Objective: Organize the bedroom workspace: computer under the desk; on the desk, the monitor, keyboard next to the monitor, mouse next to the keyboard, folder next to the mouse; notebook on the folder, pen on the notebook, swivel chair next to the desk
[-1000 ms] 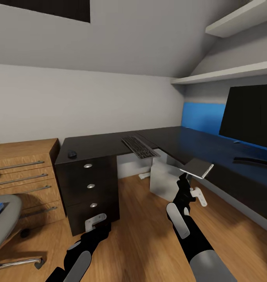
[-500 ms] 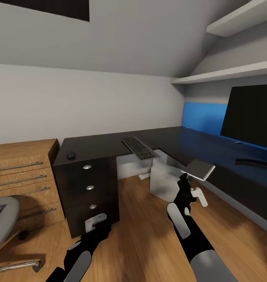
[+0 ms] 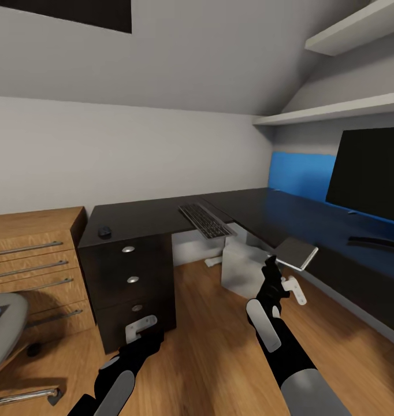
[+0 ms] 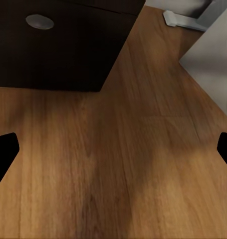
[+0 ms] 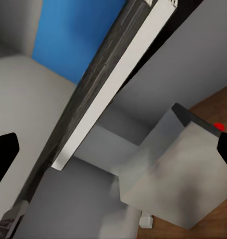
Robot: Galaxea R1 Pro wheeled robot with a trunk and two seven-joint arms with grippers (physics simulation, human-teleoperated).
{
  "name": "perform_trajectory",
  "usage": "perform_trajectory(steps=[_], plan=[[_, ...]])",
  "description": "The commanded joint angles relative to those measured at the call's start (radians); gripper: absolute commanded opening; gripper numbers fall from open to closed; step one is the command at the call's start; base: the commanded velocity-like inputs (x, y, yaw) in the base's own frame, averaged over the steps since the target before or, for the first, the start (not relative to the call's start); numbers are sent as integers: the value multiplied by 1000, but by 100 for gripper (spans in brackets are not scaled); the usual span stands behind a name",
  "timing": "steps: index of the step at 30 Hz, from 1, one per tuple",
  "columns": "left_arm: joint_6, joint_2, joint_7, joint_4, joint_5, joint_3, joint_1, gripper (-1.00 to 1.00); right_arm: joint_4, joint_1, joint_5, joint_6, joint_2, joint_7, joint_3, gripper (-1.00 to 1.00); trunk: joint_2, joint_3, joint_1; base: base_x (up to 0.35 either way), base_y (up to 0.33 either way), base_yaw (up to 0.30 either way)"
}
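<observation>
Not holding thin grey notebook point(image 3: 296, 252) | our right gripper point(image 3: 278, 267) is open, not touching it | light, stiff | left gripper point(image 3: 140, 327) fingers spread, empty.

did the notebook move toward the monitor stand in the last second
No. The notebook by the right gripper sits no closer to the monitor stand, still over the desk edge.

Left gripper point(image 3: 140, 327) low, jaws apart, holding nothing, right gripper point(image 3: 285, 276) raised, fingers wide open, holding nothing
</observation>
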Motion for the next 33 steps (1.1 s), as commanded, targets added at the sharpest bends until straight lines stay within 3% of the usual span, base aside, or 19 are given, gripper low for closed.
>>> perform_trajectory(steps=[1, 9, 33], plan=[[1, 1, 8, -1, 6, -2, -1, 100, 0, -1, -4, -4, 0, -3, 2, 100, 7, 2, -4, 0, 0, 0], [1, 1, 9, -1, 6, -2, -1, 100, 0, -1, -4, -4, 0, -5, 3, 100, 63, 27, -35, 0, 0, 0], [0, 0, 6, 16, 5, -4, -1, 100, 4, -1, -6, -3, -4, -5, -1, 100, 63, 27, -35, 43, 0, 0]])
